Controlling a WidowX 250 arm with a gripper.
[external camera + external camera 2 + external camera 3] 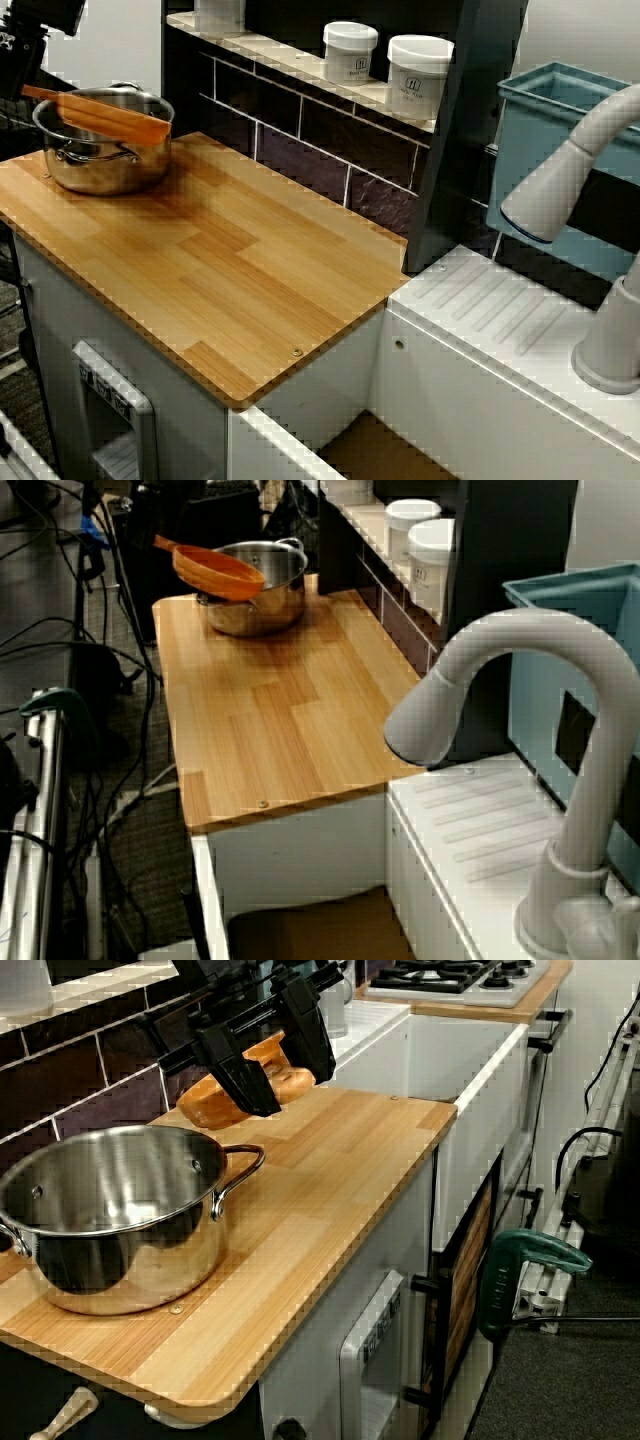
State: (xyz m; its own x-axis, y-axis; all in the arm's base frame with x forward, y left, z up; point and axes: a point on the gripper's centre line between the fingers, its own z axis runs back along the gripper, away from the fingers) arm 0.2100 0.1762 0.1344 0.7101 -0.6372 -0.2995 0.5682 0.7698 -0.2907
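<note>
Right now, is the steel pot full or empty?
Empty: seen from the gripper, the pot shows only bare shiny walls; the gripper holds the orange pan over it.

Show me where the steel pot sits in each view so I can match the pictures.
View facing the tiled wall: steel pot at upper left, on the left end of the wooden counter.
View past the faucet: pot at top centre, on the counter's far end.
View from the pot's end: pot at lower left, close up.
Shared landmark: the orange utensil held in the jaws, right by the pot.
</note>
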